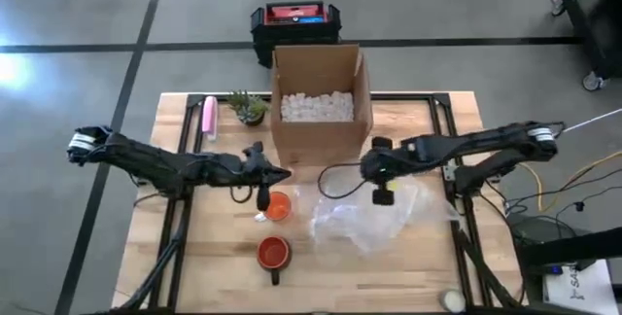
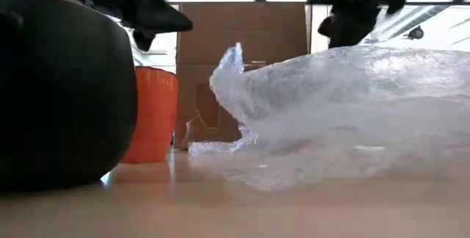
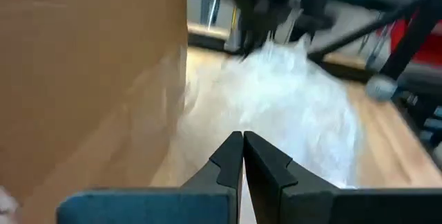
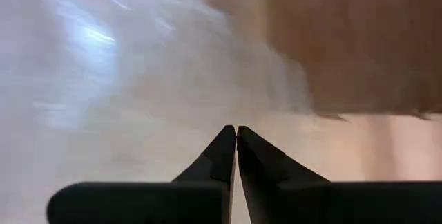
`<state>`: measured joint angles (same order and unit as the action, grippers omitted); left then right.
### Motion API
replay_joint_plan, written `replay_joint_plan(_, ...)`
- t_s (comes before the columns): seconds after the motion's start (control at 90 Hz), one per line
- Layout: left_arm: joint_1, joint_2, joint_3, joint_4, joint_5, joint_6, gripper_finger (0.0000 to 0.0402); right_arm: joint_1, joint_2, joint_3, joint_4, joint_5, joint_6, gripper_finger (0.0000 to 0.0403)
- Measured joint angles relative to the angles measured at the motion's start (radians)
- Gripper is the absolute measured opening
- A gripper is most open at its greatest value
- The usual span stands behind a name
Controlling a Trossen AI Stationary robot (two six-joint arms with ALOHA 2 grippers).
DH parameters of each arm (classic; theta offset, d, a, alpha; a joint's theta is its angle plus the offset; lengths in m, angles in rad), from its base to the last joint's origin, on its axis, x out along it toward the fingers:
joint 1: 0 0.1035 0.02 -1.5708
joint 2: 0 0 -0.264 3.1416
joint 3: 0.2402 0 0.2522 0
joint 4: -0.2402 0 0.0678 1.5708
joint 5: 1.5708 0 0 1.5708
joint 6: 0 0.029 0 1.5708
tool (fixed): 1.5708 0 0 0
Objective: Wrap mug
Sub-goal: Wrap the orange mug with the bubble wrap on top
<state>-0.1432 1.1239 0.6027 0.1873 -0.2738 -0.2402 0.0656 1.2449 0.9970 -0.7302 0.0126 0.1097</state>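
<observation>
The mug (image 1: 273, 253), dark outside and orange inside, stands upright near the table's front edge; it fills the left of the low view (image 2: 59, 91). An orange cup (image 1: 277, 206) stands just behind it. A crumpled sheet of clear bubble wrap (image 1: 364, 218) lies on the table right of the mug, with one corner standing up (image 2: 231, 56). My left gripper (image 1: 280, 174) hangs shut above the orange cup, in front of the cardboard box, nothing between its fingers (image 3: 243, 137). My right gripper (image 1: 371, 167) hangs shut over the wrap's far edge (image 4: 236, 131).
An open cardboard box (image 1: 321, 101) with white packing peanuts stands at the table's far middle. A small potted plant (image 1: 249, 108) and a pink object (image 1: 208, 116) sit left of it. A black and red case (image 1: 294, 25) lies on the floor beyond the table.
</observation>
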Motion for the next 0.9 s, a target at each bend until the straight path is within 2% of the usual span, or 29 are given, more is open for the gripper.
replay_joint_plan(0.1,0.0,0.039,0.062,-0.096,0.0,0.002,0.0,0.02,-0.082,-0.092,0.129,-0.053,0.091,0.0004)
replay_joint_plan(0.211,-0.001,0.061,0.107,-0.144,0.0,0.012,0.0,0.072,-0.107,-0.17,0.293,-0.074,0.117,0.0022)
replay_joint_plan(0.356,-0.004,0.069,0.121,-0.145,-0.001,0.021,0.0,0.162,-0.053,-0.196,0.474,-0.06,0.078,0.0084)
replay_joint_plan(0.478,-0.004,0.068,0.113,-0.141,-0.002,0.021,0.0,0.205,0.045,-0.158,0.528,0.034,0.026,0.0147)
replay_joint_plan(0.622,-0.004,0.069,0.104,-0.132,-0.003,0.017,0.0,0.209,0.209,-0.064,0.498,0.045,-0.02,0.0206)
replay_joint_plan(0.711,-0.005,0.071,0.104,-0.126,-0.003,0.004,0.0,0.209,0.317,0.016,0.412,0.039,-0.034,0.0228)
replay_joint_plan(0.822,-0.012,0.071,0.104,-0.124,-0.003,-0.005,0.0,0.208,0.452,0.124,0.262,0.039,-0.051,0.0238)
replay_joint_plan(0.9,-0.018,0.071,0.103,-0.125,-0.003,-0.006,0.0,0.207,0.536,0.198,0.156,0.04,-0.058,0.0229)
